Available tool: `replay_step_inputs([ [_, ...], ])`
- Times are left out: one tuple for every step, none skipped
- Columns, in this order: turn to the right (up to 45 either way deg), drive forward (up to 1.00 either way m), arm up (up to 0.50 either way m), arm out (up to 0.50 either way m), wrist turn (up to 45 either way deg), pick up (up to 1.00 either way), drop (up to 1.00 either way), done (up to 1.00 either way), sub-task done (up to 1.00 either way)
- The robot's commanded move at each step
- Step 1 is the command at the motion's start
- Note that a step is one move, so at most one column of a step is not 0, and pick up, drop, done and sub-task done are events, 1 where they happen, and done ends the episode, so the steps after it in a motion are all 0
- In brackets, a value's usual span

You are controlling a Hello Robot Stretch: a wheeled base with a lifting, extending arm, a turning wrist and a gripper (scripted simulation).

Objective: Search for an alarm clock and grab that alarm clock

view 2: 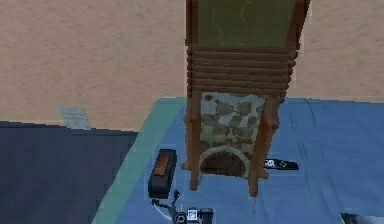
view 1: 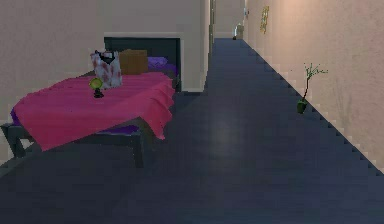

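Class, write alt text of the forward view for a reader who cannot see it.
A bed with a pink cover stands at the left, bearing a small dark and yellow object, a white patterned thing and a tan pillow. Dark blue floor stretches ahead past a potted plant by the right wall.

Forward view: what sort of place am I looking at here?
Probably a bedroom opening onto a long hallway: a bed with a pink cover and pillows, and a potted plant beside the hallway wall.
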Motion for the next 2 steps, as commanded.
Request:
replay_step_inputs([
  [0.0,0.00,0.10,0.00,0.0,0.00,0.00,0.00,0.00],
  [0.0,0.00,0.00,0.00,0.0,0.00,0.00,1.00,0.00],
])
